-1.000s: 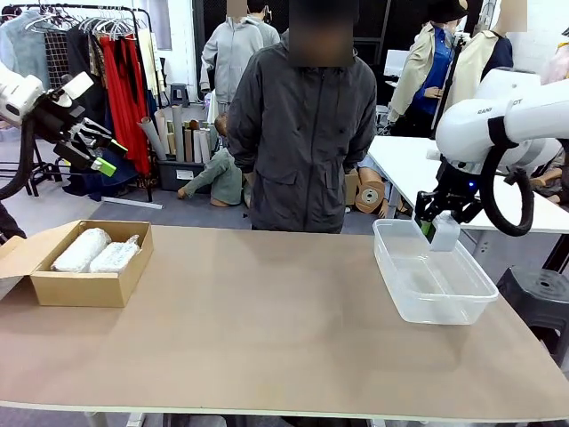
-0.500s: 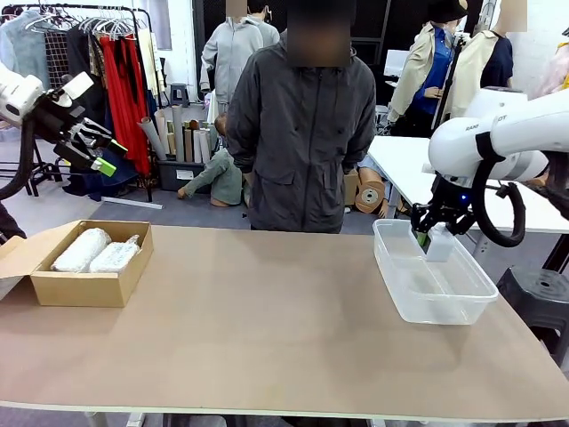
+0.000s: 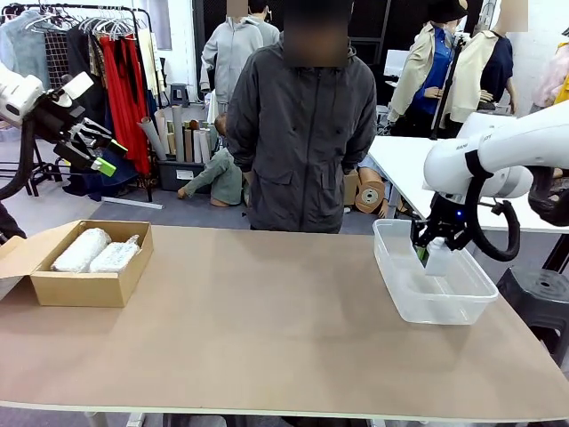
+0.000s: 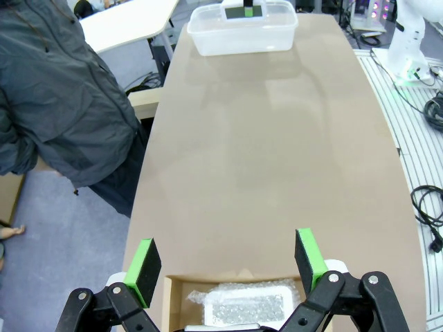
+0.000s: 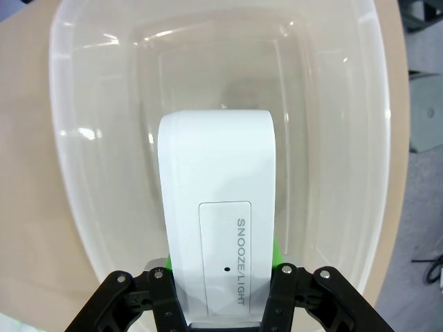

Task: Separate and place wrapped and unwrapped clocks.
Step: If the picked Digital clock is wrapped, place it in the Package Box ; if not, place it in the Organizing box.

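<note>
In the cardboard box (image 3: 78, 277) at the desk's (image 3: 267, 329) left end lie two wrapped clocks (image 3: 80, 250) (image 3: 115, 256). Over the one clear plastic tub (image 3: 432, 294), the right claw (image 3: 430, 252) grips the single unwrapped clock (image 5: 218, 228). The left claw (image 4: 228, 257) hangs open above the box.

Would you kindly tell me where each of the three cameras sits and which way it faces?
Front view: between the arms, facing the person across the table; both arms show.
Left wrist view: above the cardboard box, looking down the table; open left end effector shows.
Right wrist view: looking down into the clear tub; right end effector grips the unwrapped clock.
Shared: all show the tub.
</note>
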`<state>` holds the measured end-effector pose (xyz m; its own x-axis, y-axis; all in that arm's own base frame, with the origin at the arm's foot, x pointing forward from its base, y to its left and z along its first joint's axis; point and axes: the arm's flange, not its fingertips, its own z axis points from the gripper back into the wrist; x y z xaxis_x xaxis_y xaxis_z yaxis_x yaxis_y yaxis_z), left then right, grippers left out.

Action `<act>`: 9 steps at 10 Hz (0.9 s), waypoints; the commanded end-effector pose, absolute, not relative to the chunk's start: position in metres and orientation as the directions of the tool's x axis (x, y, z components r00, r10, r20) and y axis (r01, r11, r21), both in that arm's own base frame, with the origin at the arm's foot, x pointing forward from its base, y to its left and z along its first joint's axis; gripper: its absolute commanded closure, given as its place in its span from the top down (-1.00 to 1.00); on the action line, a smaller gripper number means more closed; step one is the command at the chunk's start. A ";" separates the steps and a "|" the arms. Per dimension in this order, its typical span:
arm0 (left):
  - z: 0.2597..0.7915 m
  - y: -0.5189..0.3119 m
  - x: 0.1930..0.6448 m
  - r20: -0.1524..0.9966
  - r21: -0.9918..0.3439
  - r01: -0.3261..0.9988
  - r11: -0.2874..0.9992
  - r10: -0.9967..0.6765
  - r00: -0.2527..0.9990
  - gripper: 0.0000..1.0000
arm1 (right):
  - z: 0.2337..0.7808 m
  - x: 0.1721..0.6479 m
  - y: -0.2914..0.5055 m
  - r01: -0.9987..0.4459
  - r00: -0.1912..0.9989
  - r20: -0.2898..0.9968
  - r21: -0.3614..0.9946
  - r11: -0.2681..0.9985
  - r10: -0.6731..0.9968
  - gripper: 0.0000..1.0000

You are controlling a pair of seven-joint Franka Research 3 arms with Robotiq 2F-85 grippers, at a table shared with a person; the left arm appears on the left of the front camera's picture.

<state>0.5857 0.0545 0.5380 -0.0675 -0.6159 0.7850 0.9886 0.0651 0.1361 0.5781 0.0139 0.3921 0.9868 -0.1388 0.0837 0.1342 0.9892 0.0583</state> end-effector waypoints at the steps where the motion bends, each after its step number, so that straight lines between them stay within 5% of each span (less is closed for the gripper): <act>1: 0.537 0.054 0.584 0.781 0.147 0.987 0.059 -0.620 -0.079 1.00 | 0.385 0.590 0.011 0.172 0.982 0.074 0.049 0.984 -0.176 -1.00; 9: 0.537 0.054 0.584 0.781 0.147 0.987 0.059 -0.620 -0.079 1.00 | 0.348 0.587 0.008 0.185 0.983 0.006 -0.009 0.983 -0.185 -1.00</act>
